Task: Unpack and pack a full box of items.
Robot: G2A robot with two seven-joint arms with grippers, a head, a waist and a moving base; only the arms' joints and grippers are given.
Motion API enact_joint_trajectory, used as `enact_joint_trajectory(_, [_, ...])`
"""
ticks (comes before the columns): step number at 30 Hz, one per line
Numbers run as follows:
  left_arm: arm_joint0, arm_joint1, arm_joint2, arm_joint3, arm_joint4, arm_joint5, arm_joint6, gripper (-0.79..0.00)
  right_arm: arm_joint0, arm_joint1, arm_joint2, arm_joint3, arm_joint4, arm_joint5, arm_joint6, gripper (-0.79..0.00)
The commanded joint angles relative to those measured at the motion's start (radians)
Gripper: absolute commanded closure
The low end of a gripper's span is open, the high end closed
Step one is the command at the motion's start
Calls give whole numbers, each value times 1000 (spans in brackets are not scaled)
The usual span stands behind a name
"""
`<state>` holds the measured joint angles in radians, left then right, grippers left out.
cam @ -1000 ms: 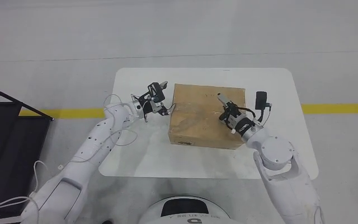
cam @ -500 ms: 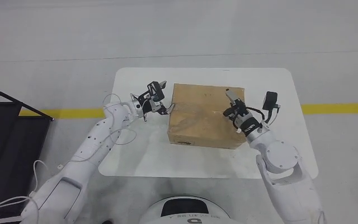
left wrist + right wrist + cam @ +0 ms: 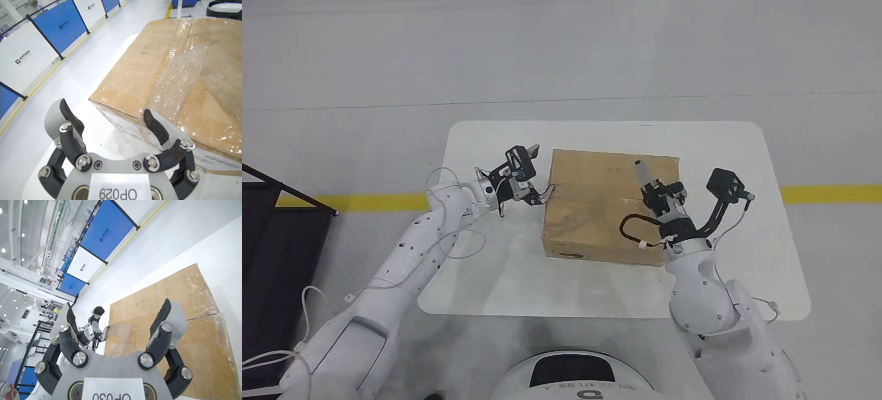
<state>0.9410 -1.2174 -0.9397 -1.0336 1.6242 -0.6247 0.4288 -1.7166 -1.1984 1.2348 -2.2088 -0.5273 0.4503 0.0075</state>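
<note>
i have the cardboard box (image 3: 607, 205) sitting closed in the middle of the white bench (image 3: 492, 270). my left claw (image 3: 107, 113) is at the box's left edge by a top corner, fingers spread apart, holding nothing. a loose strip of clear tape (image 3: 189, 75) lifts off the box top just beside one pad; i cannot tell if they touch. my right claw (image 3: 117, 306) hangs over the box's right part, fingers apart too.

Bright, even light falls from ceiling lamps (image 3: 23, 235). Glare glints on the clear tape (image 3: 177, 75) just ahead of the left gripper (image 3: 105, 108); wrist views bow at their edges.
</note>
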Motion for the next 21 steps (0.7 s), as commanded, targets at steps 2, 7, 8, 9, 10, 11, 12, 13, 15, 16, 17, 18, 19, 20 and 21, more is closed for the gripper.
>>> enact_joint_trajectory(2, [0, 0, 0, 0, 0, 0, 0, -785, 32, 7, -98, 42, -291, 8, 73, -785])
enact_joint_trajectory(7, [0, 0, 0, 0, 0, 0, 0, -785, 104, 16, -208, 61, -635, -4, 345, -785])
enact_joint_trajectory(8, [0, 0, 0, 0, 0, 0, 0, -785, 113, 16, -218, 63, -662, -18, 392, -785])
enact_joint_trajectory(9, [0, 0, 0, 0, 0, 0, 0, -785, 124, 17, -223, 67, -696, -24, 435, -785])
enact_joint_trajectory(10, [0, 0, 0, 0, 0, 0, 0, -785, 133, 16, -228, 66, -722, -14, 458, -785])
enact_joint_trajectory(11, [0, 0, 0, 0, 0, 0, 0, -785, 140, 14, -236, 74, -752, -5, 484, -785])
enact_joint_trajectory(12, [0, 0, 0, 0, 0, 0, 0, -785, 150, 14, -246, 96, -807, 3, 525, -785])
enact_joint_trajectory(13, [0, 0, 0, 0, 0, 0, 0, -785, 165, 12, -260, 104, -857, 17, 560, -785])
enact_joint_trajectory(15, [0, 0, 0, 0, 0, 0, 0, -785, 189, 4, -289, 121, -902, 30, 611, -785])
enact_joint_trajectory(16, [0, 0, 0, 0, 0, 0, 0, -785, 202, 2, -298, 135, -932, 35, 634, -785])
enact_joint_trajectory(17, [0, 0, 0, 0, 0, 0, 0, -785, 214, -2, -309, 148, -959, 40, 656, -785])
enact_joint_trajectory(18, [0, 0, 0, 0, 0, 0, 0, -785, 223, -5, -319, 154, -977, 41, 675, -785])
enact_joint_trajectory(19, [0, 0, 0, 0, 0, 0, 0, -785, 232, -8, -327, 162, -1000, 42, 693, -785])
enact_joint_trajectory(20, [0, 0, 0, 0, 0, 0, 0, -785, 238, -11, -335, 166, -1018, 48, 708, -785])
enact_joint_trajectory(21, [0, 0, 0, 0, 0, 0, 0, -785, 243, -14, -340, 170, -1033, 56, 725, -785])
